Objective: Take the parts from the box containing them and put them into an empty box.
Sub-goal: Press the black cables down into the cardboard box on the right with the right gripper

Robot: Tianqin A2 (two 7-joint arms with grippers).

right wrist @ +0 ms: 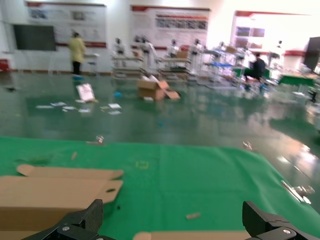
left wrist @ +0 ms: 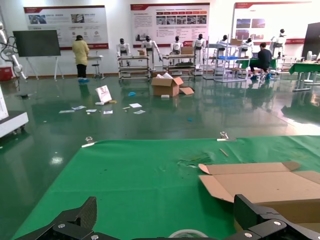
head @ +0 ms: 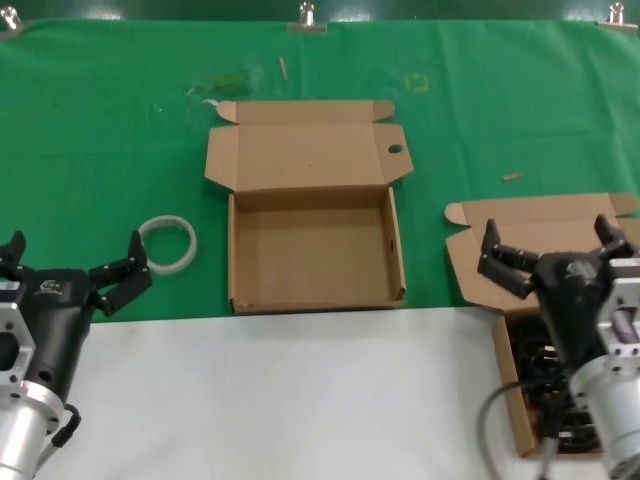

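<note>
Cords (head: 545,385) lie dark and tangled in the box on the right (head: 512,395), low by the desk's near edge. The right gripper (head: 555,250) hangs over it with jaws wide apart, holding nothing. It should draw back, tip its fingers down and pinch one bundle across its thin middle. I cannot tell which way the cords run; the arm hides them. The empty box (head: 315,255) waits in the middle. The left gripper (head: 75,270) sits open by a white ring (head: 168,243).

Empty box: shallow brown cardboard mailer box with a round hole in its lid flap (head: 315,250), lid open, mid-table on green cloth.
Source box: shallow brown plain-lidded cardboard box (head: 545,245), lid open, right.
Parts: black coiled power cords (head: 545,375) inside it.
</note>
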